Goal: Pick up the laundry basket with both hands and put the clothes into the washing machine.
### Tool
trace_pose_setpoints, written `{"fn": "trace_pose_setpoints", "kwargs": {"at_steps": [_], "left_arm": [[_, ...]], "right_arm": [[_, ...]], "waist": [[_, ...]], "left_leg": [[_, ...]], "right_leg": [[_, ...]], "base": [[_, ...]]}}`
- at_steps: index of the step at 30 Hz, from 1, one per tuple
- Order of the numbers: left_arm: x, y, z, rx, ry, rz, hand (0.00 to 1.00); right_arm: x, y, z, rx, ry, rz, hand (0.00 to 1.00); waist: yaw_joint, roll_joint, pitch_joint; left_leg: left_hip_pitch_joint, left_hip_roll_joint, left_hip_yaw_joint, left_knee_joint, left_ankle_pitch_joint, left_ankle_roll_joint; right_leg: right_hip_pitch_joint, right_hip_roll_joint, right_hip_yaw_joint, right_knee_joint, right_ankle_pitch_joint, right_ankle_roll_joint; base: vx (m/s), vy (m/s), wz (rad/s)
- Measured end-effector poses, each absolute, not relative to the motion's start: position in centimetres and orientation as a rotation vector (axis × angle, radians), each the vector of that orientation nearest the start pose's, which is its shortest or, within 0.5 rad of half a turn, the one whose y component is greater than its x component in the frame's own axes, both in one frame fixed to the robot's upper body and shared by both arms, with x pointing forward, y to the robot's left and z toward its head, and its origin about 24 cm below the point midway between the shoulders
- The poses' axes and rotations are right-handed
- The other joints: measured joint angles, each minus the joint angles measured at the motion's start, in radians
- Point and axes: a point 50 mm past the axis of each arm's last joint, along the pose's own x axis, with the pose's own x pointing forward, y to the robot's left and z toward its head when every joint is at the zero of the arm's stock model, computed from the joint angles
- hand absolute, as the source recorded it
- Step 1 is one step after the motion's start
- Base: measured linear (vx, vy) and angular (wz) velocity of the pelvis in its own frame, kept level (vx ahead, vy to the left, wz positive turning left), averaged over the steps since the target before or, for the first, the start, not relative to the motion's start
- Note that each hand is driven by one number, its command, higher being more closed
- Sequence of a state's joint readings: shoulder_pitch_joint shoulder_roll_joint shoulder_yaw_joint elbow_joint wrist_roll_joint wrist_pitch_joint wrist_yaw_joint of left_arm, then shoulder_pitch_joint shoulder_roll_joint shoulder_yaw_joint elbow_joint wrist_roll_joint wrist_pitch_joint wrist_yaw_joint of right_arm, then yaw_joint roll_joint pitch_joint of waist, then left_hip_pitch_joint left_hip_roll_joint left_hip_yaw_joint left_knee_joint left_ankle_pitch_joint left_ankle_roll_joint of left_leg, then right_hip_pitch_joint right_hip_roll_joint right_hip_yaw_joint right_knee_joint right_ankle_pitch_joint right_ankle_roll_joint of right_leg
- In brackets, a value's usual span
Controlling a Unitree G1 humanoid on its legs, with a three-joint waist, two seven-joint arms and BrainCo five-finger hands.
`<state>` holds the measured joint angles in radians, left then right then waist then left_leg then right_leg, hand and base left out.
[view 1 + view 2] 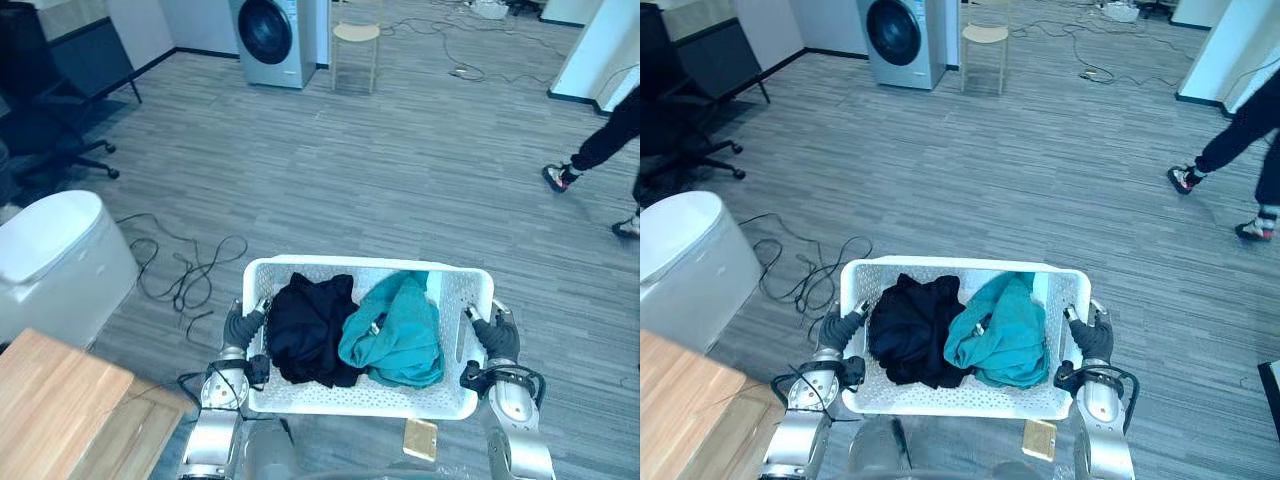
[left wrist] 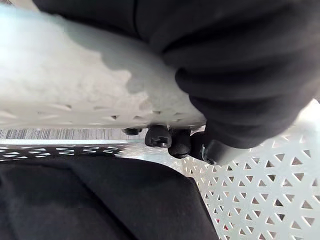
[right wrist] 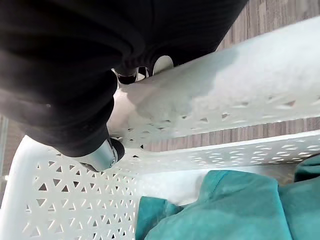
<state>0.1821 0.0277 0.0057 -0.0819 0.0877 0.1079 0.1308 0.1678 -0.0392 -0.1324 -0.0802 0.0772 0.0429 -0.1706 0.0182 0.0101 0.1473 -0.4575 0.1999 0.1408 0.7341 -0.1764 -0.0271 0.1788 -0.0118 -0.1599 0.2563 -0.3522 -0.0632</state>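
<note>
The white plastic laundry basket [image 1: 360, 400] with little triangle holes is right in front of me, held up off the floor between my two hands. Inside it, a heap of black clothes [image 1: 305, 325] lies on my left side and a bunched teal garment [image 1: 400, 335] lies on my right, and the two touch in the middle. My left hand [image 1: 243, 325] grips the left end: my dark fingertips [image 2: 159, 136] are curled under the rim there. My right hand [image 1: 493, 338] grips the right end the same way, hooked over the rim with the thumb on the inside wall. So I think the picking-up part is done and I am at the carrying part. The silver-grey washing machine [image 1: 272, 38] with the dark round door stands far away across the grey plank floor [image 1: 400, 170], with a small wooden chair [image 1: 356, 45] just beside it. Next I need to walk over there with the basket held flat so nothing tips out. A person [image 1: 600, 150] in dark trousers is walking far off on my right, so I should watch that side.
</note>
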Motion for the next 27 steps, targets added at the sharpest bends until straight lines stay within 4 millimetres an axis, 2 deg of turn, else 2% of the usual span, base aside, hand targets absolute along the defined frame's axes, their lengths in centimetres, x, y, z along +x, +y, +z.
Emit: {"fn": "trace_pose_setpoints", "kwargs": {"at_steps": [1, 2, 3, 4, 5, 6, 7, 8, 9, 10, 11, 13, 14, 15, 16, 17, 18, 19, 20, 21, 22, 23, 24, 25, 26, 27], "left_arm": [[21.4, 17.4, 1.3, 0.119, 0.189, 0.196, 1.0], [21.4, 17.3, 1.3, 0.113, 0.185, 0.197, 1.0], [21.3, 17.4, 1.5, 0.118, 0.177, 0.197, 1.0], [21.2, 17.6, 1.4, 0.126, 0.186, 0.209, 1.0], [21.1, 17.6, 1.4, 0.13, 0.185, 0.215, 1.0], [21.1, 17.7, 1.4, 0.138, 0.186, 0.212, 1.0], [21.2, 17.7, 1.5, 0.147, 0.185, 0.204, 1.0], [21.2, 17.7, 1.4, 0.15, 0.187, 0.204, 1.0], [21.1, 17.8, 1.3, 0.157, 0.202, 0.215, 1.0], [21.1, 17.9, 1.2, 0.165, 0.209, 0.219, 1.0], [21.1, 17.9, 1.4, 0.17, 0.204, 0.215, 1.0], [21.2, 17.7, 1.9, 0.173, 0.179, 0.203, 1.0], [21.4, 17.6, 2.7, 0.174, 0.144, 0.198, 1.0], [21.6, 17.5, 3.2, 0.174, 0.116, 0.189, 1.0], [21.9, 17.4, 3.5, 0.176, 0.104, 0.185, 1.0], [22.2, 17.5, 3.8, 0.183, 0.089, 0.181, 1.0], [22.3, 17.5, 3.8, 0.187, 0.09, 0.181, 1.0], [22.2, 17.5, 3.1, 0.184, 0.118, 0.181, 1.0], [22.2, 17.4, 2.8, 0.177, 0.134, 0.185, 1.0], [22.2, 17.5, 2.6, 0.174, 0.142, 0.191, 1.0], [22.2, 17.4, 2.6, 0.169, 0.142, 0.192, 1.0], [22.2, 17.2, 2.5, 0.154, 0.145, 0.196, 1.0], [22.0, 17.3, 2.4, 0.146, 0.152, 0.203, 1.0], [22.0, 17.3, 2.3, 0.139, 0.154, 0.203, 1.0], [21.9, 17.3, 2.2, 0.119, 0.158, 0.204, 1.0], [21.7, 17.4, 2.1, 0.115, 0.162, 0.209, 1.0]], "right_arm": [[22.0, -20.7, 2.2, 0.007, 0.108, -0.332, 1.0], [22.5, -20.7, 2.3, 0.003, 0.104, -0.326, 1.0], [22.9, -20.6, 1.9, 0.006, 0.121, -0.323, 1.0], [22.8, -20.4, 1.2, 0.019, 0.151, -0.324, 1.0], [22.9, -20.3, 1.1, 0.022, 0.152, -0.324, 1.0], [22.9, -20.4, 1.2, 0.02, 0.148, -0.33, 1.0], [22.9, -20.4, 0.8, 0.026, 0.161, -0.326, 1.0], [23.1, -20.2, 0.7, 0.027, 0.171, -0.322, 1.0], [23.1, -19.9, 0.3, 0.026, 0.191, -0.318, 1.0], [23.0, -19.8, 0.2, 0.024, 0.193, -0.318, 1.0], [22.5, -19.8, 0.2, 0.02, 0.191, -0.321, 1.0], [21.9, -20.1, 0.8, 0.015, 0.16, -0.331, 1.0], [22.0, -20.1, 1.6, 0.018, 0.12, -0.337, 1.0], [22.0, -20.4, 2.1, 0.011, 0.088, -0.345, 1.0], [22.0, -20.5, 2.2, 0.008, 0.082, -0.349, 1.0], [22.1, -20.5, 2.3, 0.012, 0.077, -0.355, 1.0], [22.1, -20.5, 2.1, 0.011, 0.082, -0.36, 1.0], [22.0, -20.4, 1.5, 0.007, 0.111, -0.359, 1.0], [22.0, -20.4, 1.4, 0.007, 0.122, -0.356, 1.0], [22.1, -20.4, 1.4, 0.005, 0.122, -0.355, 1.0], [22.0, -20.4, 1.4, 0.004, 0.124, -0.354, 1.0], [22.0, -20.6, 1.4, -0.006, 0.122, -0.353, 1.0], [22.1, -20.5, 1.6, -0.008, 0.118, -0.347, 1.0], [22.1, -20.5, 1.8, -0.011, 0.109, -0.344, 1.0], [22.3, -20.5, 2.1, -0.013, 0.09, -0.344, 1.0], [22.4, -20.5, 2.2, -0.012, 0.087, -0.343, 1.0]], "waist": [[0.01, -0.009, 0.003], [0.02, -0.007, 0.002], [0.043, -0.026, -0.009], [0.05, -0.067, -0.036], [0.046, -0.077, -0.037], [0.028, -0.099, -0.036], [0.011, -0.116, -0.036], [0.005, -0.118, -0.036], [0.001, -0.105, -0.026], [-0.001, -0.08, -0.014], [-0.005, -0.062, -0.01], [-0.016, -0.042, -0.017], [-0.04, -0.04, -0.015], [-0.055, -0.038, -0.015], [-0.057, -0.04, -0.018], [-0.062, -0.054, -0.024], [-0.063, -0.062, -0.026], [-0.063, -0.057, -0.051], [-0.061, -0.031, -0.055], [-0.061, -0.011, -0.055], [-0.062, -0.003, -0.053], [-0.064, 0.025, -0.036], [-0.058, 0.038, -0.03], [-0.054, 0.044, -0.033], [-0.043, 0.056, -0.033], [-0.031, 0.055, -0.031]], "left_leg": [[-0.009, -0.027, -0.003, -0.174, 0.031, -0.042], [-0.004, -0.04, -0.004, -0.287, 0.053, -0.069], [0.001, -0.079, 0.003, -0.311, 0.157, -0.043], [-0.008, -0.126, 0.005, -0.238, 0.13, 0.023], [-0.009, -0.144, 0.007, -0.198, 0.096, 0.051], [0.013, -0.171, 0.024, -0.137, 0.03, 0.09], [0.059, -0.207, 0.043, -0.114, -0.03, 0.125], [0.096, -0.217, 0.048, -0.12, -0.06, 0.129], [0.194, -0.222, 0.047, -0.144, -0.106, 0.131], [0.32, -0.215, 0.038, -0.208, -0.131, 0.125], [0.41, -0.205, 0.031, -0.273, -0.137, 0.12], [0.507, -0.185, 0.019, -0.365, -0.141, 0.114], [0.567, -0.175, -0.001, -0.408, -0.151, 0.095], [0.605, -0.162, -0.007, -0.445, -0.16, 0.081], [0.624, -0.157, -0.005, -0.462, -0.163, 0.073], [0.671, -0.149, -0.002, -0.502, -0.181, 0.04], [0.732, -0.142, -0.004, -0.531, -0.205, 0.001], [0.767, -0.107, -0.016, -0.516, -0.213, -0.014], [0.766, -0.084, -0.02, -0.486, -0.21, -0.02], [0.734, -0.051, -0.025, -0.375, -0.175, -0.069], [0.704, -0.037, -0.027, -0.293, -0.146, -0.078], [0.63, 0.009, -0.027, -0.069, -0.038, -0.063], [0.534, 0.064, -0.029, 0.164, 0.205, -0.032], [0.483, 0.098, -0.033, 0.283, 0.289, -0.024], [0.389, 0.153, -0.029, 0.511, 0.258, 0.013], [0.327, 0.173, -0.023, 0.623, 0.215, 0.071]], "right_leg": [[0.025, -0.018, -0.001, -0.012, -0.023, 0.018], [0.041, -0.023, 0.0, -0.026, -0.034, 0.034], [0.084, -0.06, 0.021, -0.033, -0.065, 0.055], [0.07, -0.107, 0.042, 0.051, -0.071, 0.061], [0.039, -0.133, 0.045, 0.151, -0.067, 0.066], [-0.047, -0.198, 0.056, 0.413, 0.0, 0.144], [-0.133, -0.257, 0.062, 0.65, 0.164, 0.174], [-0.176, -0.28, 0.063, 0.756, 0.218, 0.171], [-0.247, -0.283, 0.063, 0.915, 0.211, 0.14], [-0.294, -0.257, 0.047, 0.988, 0.182, 0.1], [-0.336, -0.225, 0.022, 0.995, 0.158, 0.078], [-0.429, -0.182, -0.03, 0.935, 0.113, 0.078], [-0.503, -0.169, -0.063, 0.827, 0.094, 0.079], [-0.562, -0.163, -0.092, 0.635, 0.097, 0.084], [-0.574, -0.161, -0.112, 0.485, 0.113, 0.093], [-0.566, -0.149, -0.147, 0.176, 0.193, 0.097], [-0.573, -0.138, -0.139, 0.082, 0.319, 0.078], [-0.556, -0.109, -0.129, 0.11, 0.428, 0.02], [-0.555, -0.094, -0.136, 0.144, 0.399, 0.014], [-0.551, -0.085, -0.151, 0.205, 0.341, 0.005], [-0.542, -0.082, -0.159, 0.227, 0.314, 0.001], [-0.483, -0.056, -0.177, 0.233, 0.271, -0.015], [-0.403, -0.03, -0.178, 0.204, 0.225, -0.014], [-0.365, -0.014, -0.174, 0.187, 0.206, -0.014], [-0.286, 0.021, -0.159, 0.147, 0.19, -0.018], [-0.224, 0.036, -0.137, 0.111, 0.188, -0.02]], "base": [[0.45, 0.125, -0.61], [0.45, 0.172, -0.68], [0.64, 0.225, -0.6], [0.82, 0.291, -0.41], [0.94, 0.287, 0.09], [0.94, 0.3, 0.42], [0.81, 0.238, 0.35], [0.78, 0.199, 0.06], [0.76, 0.148, -0.28], [0.73, 0.129, -0.31], [0.66, 0.099, -0.18], [0.55, 0.045, 0.12], [0.63, -0.011, 0.37], [0.65, -0.036, 0.38], [0.67, -0.089, 0.35], [0.68, -0.133, 0.24], [1.01, -0.237, 0.24], [0.73, -0.184, 0.05], [0.89, -0.216, 0.04], [0.58, -0.142, -0.01], [0.85, -0.219, 0.05], [0.69, -0.185, -0.01], [0.67, -0.154, -0.08], [0.65, -0.103, -0.31], [0.5, -0.048, -0.49], [0.75, -0.024, -0.63]]}}
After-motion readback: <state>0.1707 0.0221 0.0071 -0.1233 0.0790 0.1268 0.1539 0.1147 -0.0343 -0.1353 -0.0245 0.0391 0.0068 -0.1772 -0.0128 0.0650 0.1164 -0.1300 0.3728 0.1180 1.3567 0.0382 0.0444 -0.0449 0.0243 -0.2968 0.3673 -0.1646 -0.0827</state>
